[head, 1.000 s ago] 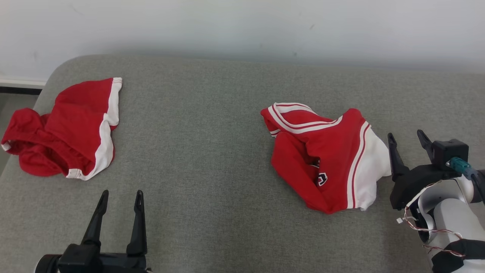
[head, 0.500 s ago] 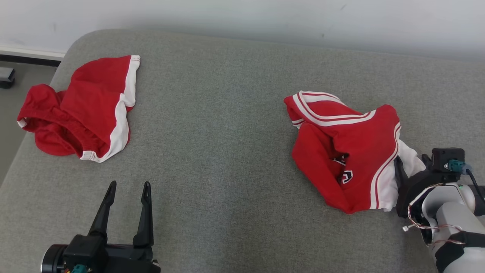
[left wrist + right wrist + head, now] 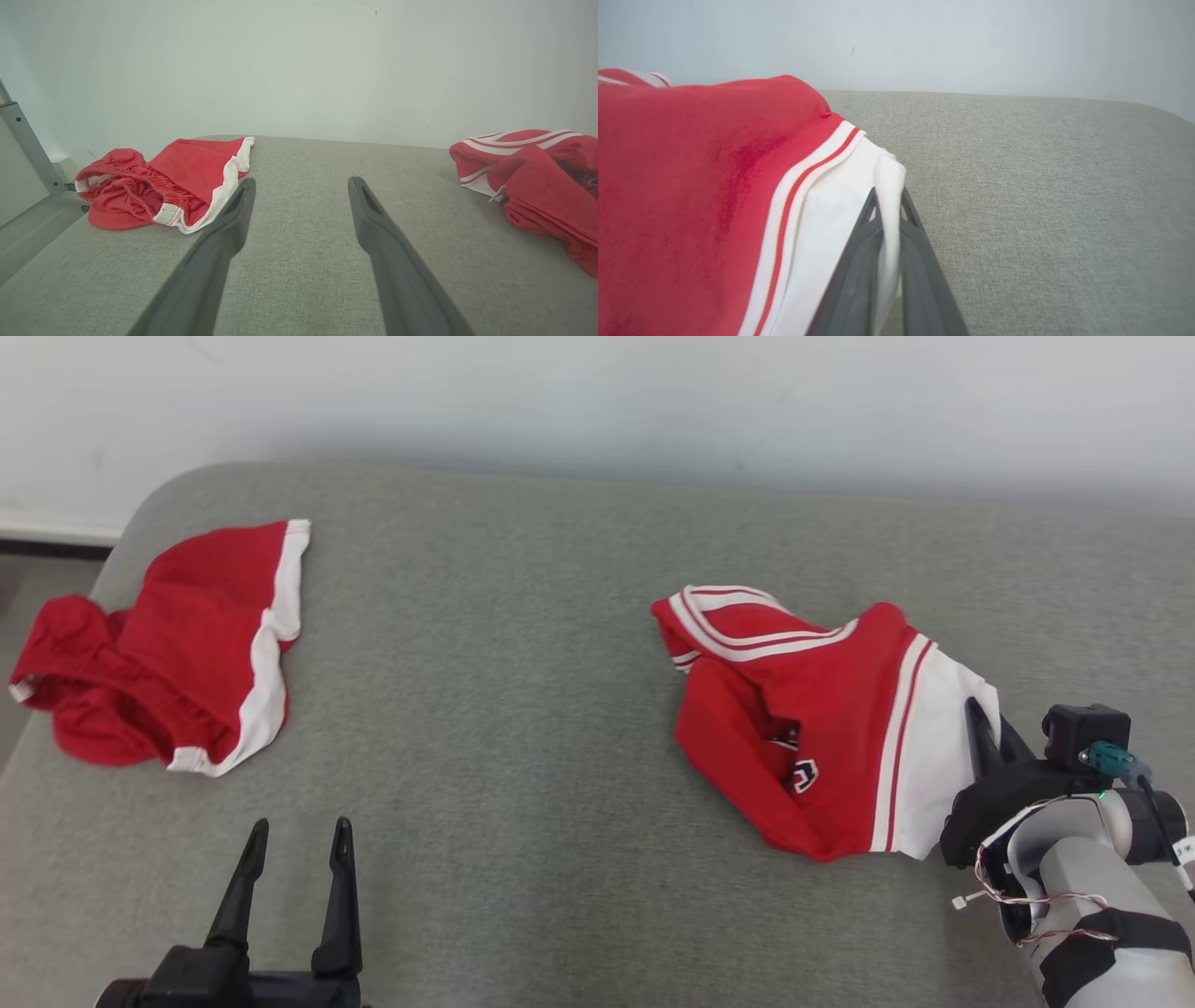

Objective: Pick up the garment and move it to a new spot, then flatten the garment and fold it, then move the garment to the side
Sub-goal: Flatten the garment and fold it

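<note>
You will find no text, number or brand that can be read here: the one mark is a small white-outlined emblem on the red front of the garment, right of centre in the head view, and it is too small to make out.

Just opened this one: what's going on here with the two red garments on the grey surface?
The right gripper is shut on the white edge of the striped red-and-white garment, which lies crumpled at the right of the grey cushion. The left gripper is open over bare cushion, holding nothing. A second red garment lies bunched at the far left, untouched.
</note>
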{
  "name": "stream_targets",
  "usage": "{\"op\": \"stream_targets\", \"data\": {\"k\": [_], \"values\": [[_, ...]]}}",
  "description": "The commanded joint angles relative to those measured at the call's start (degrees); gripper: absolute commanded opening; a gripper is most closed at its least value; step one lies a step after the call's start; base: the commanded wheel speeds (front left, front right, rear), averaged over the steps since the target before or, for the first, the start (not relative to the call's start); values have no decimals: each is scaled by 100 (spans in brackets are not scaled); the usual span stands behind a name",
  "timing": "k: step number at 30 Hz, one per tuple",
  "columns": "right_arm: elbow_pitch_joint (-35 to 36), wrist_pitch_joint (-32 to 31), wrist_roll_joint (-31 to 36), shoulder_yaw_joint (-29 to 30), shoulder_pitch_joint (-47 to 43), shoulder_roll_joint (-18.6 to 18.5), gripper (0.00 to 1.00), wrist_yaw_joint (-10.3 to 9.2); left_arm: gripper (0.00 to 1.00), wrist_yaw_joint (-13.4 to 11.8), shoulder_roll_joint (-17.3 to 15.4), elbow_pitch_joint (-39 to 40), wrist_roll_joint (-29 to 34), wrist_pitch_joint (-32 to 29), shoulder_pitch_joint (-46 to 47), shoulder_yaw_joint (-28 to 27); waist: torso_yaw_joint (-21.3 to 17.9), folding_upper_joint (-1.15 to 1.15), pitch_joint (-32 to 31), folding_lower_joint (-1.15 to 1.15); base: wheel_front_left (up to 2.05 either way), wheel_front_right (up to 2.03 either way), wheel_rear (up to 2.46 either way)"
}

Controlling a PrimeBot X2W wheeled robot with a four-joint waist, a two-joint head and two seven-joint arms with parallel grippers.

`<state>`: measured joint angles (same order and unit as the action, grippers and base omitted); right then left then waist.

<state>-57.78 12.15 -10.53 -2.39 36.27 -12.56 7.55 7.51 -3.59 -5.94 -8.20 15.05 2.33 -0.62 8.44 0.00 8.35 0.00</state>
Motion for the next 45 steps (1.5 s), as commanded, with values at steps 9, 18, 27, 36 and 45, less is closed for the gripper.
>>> {"op": "stream_targets", "data": {"k": [9, 18, 27, 36, 45], "values": [[1120, 39, -817, 30, -998, -197, 0, -12, 100, -11, 37, 98, 74, 18, -270, -60, -792, 0, -420, 0, 0, 0, 0], [2803, -510, -1448, 606, -2881, 54, 0, -12, 100, -15, 52, 79, 53, 19, -275, 43, -915, 0, -452, 0, 0, 0, 0], [4056, -1042, -1198, 1354, -4222, 552, 0, -12, 100, -12, 62, 8, -4, 19, -300, 64, -801, 0, -503, 0, 0, 0, 0], [5217, -950, -406, 1479, -4211, 748, 100, -12, 100, -9, 64, 0, 48, 19, -346, 16, -634, 0, -674, 0, 0, 0, 0], [5462, -1275, -199, 727, -3572, 553, 100, -12, 100, -9, 65, 33, 75, 18, -462, -25, -454, 0, -774, 0, 0, 0, 0]]}}
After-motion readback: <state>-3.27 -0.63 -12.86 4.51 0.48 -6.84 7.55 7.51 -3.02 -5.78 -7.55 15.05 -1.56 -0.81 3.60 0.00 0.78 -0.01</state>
